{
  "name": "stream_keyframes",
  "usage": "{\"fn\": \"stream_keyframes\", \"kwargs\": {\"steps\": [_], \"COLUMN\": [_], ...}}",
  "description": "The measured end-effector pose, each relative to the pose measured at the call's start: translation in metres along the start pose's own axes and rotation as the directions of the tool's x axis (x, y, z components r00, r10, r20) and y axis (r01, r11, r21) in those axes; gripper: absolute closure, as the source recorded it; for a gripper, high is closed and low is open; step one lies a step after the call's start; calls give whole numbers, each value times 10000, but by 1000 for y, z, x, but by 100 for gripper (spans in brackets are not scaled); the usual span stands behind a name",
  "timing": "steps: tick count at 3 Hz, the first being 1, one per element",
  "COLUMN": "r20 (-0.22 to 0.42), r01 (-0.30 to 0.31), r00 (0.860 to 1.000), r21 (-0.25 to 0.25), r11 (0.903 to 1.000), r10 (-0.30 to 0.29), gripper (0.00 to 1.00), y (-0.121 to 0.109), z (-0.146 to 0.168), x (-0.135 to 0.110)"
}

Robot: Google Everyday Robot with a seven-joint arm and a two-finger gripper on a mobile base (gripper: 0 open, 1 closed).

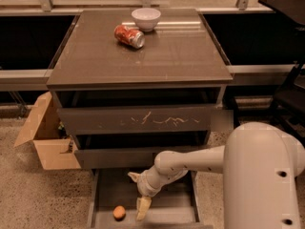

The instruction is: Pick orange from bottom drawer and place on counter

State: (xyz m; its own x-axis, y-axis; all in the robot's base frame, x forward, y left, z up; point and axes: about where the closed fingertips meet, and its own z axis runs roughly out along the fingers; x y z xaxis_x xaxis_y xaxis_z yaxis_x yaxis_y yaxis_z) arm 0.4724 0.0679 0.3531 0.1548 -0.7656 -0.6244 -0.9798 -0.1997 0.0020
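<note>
The orange (119,213) lies on the floor of the open bottom drawer (169,208), near its front left. My gripper (137,192) hangs inside the drawer just right of the orange, not touching it. It is open and empty: one cream finger (142,208) points down beside the orange and the other (134,176) sticks out up and to the left. The arm reaches in from the lower right. The counter (157,56) is the glossy grey-brown cabinet top above.
A crushed red soda can (128,36) and a white bowl (146,18) sit at the back of the counter. The white-scratched drawer front (138,119) is above the open drawer. An open cardboard box (45,140) stands on the floor at left. Dark furniture stands at right.
</note>
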Motion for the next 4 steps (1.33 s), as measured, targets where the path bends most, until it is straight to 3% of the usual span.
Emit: {"fn": "stream_keyframes", "kwargs": {"steps": [2,3,4], "r20": [323,676,677], "r01": [-216,-28,-27], "r00": [9993,9977,9977], "r21": [70,-37,-37], "r11": [9997,10000,10000], "r10": [214,30,30], "gripper": [0,0,0], "y": [-17,-21,-21], "z": [56,76,76], "x": [13,16,16]}}
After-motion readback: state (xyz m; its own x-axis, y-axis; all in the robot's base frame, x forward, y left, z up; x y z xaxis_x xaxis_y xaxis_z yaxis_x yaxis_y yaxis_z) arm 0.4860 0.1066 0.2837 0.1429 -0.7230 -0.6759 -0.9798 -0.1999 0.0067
